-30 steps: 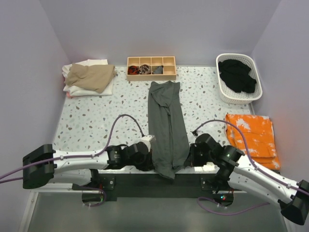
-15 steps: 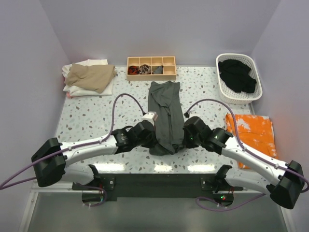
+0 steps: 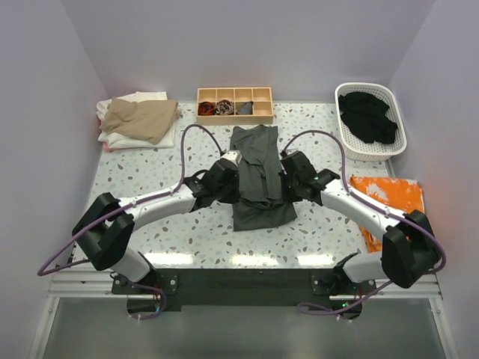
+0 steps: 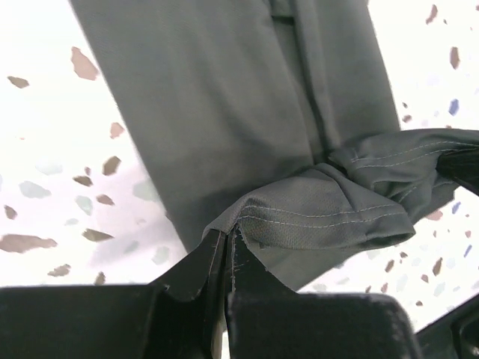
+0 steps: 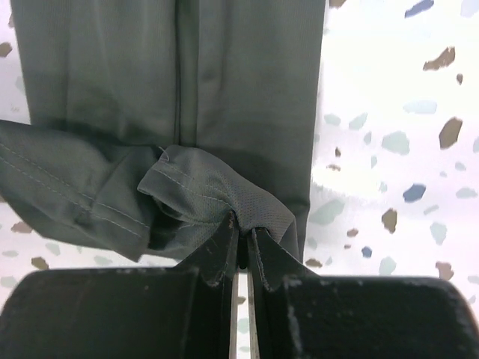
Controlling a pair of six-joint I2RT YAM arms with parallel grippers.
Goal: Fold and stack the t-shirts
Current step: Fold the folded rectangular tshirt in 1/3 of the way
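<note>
A dark charcoal-grey t-shirt [image 3: 257, 173], folded into a long strip, lies in the middle of the table. My left gripper [image 3: 233, 179] is shut on the left corner of its hem [image 4: 299, 213]. My right gripper [image 3: 287, 178] is shut on the right corner of the hem [image 5: 217, 196]. Both hold the hem lifted above the strip's middle, so the lower part doubles over the upper part. A tan t-shirt [image 3: 140, 118] lies on white ones [image 3: 135, 139] at the back left. A black t-shirt [image 3: 367, 116] sits in a white basket [image 3: 352, 146] at the back right.
A wooden divided box [image 3: 234, 105] with small rolled fabric bundles stands at the back centre. An orange and white cloth [image 3: 395, 209] lies at the right edge. Speckled tabletop [image 3: 142, 183] shows on the left; purple cables arc over both arms.
Both grippers have carried the shirt's hem from the near table edge towards the back, folding the lower part of the strip over itself. The arms have stretched forward.
</note>
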